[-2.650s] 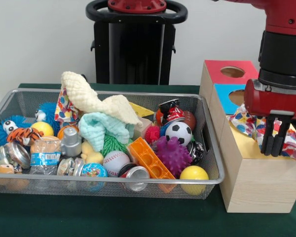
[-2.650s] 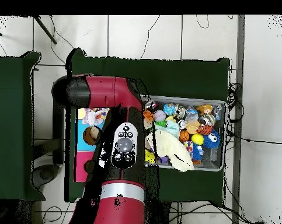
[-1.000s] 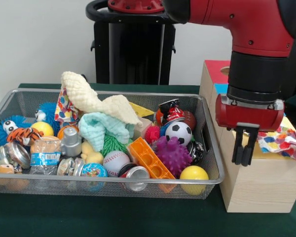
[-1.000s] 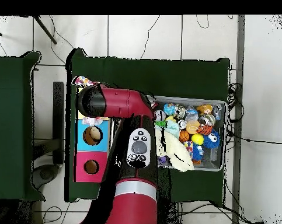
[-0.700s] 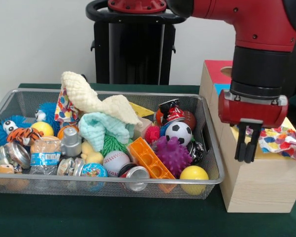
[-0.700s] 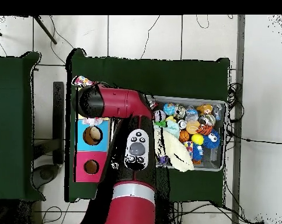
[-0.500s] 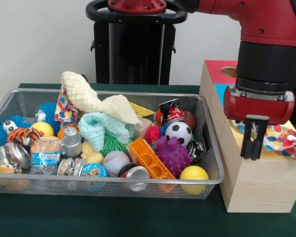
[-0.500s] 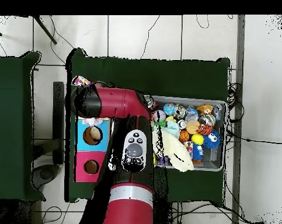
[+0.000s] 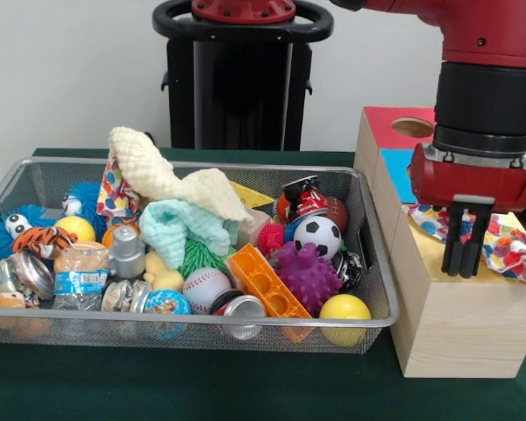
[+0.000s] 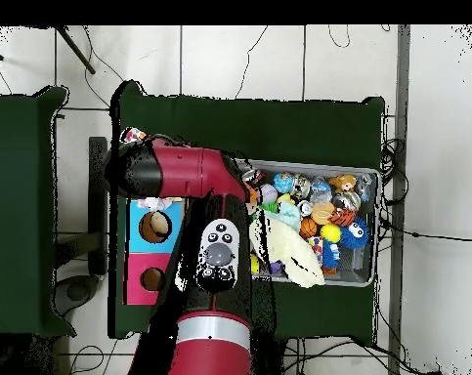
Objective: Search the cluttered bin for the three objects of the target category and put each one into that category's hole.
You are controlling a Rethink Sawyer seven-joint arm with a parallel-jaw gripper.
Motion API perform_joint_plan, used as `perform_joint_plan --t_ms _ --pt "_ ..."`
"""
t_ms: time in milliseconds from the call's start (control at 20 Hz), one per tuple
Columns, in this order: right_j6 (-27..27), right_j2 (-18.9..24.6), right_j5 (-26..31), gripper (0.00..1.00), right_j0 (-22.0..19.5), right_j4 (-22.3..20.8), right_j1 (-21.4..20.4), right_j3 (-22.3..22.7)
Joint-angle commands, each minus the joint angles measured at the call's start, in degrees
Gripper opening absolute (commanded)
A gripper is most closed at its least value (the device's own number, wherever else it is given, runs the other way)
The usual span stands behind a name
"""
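The gripper (image 9: 464, 261) hung closed and empty over the wooden box (image 9: 451, 324) (beside a patterned cloth (image 9: 507, 248)); the wire bin (image 9: 379, 289) sat left, full.

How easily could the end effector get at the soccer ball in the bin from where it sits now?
Probably easily. The soccer ball lies on top of the pile with nothing over it, and the end effector hangs shut over the wooden box beside the bin.
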Motion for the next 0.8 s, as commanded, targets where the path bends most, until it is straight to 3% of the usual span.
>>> perform_joint_plan --t_ms 50,300,600,800 --pt "5.7 4.1 -0.8 0.00 -1.6 -1.3 0.8 5.6" --pt "4.6 4.4 -0.2 0.00 -2.5 -1.3 1.1 3.2" --pt "6.3 1.3 5.6 0.00 0.9 -0.9 0.1 -2.3" --pt "5.9 1.0 6.1 0.00 1.3 -0.7 -1.2 -4.0"
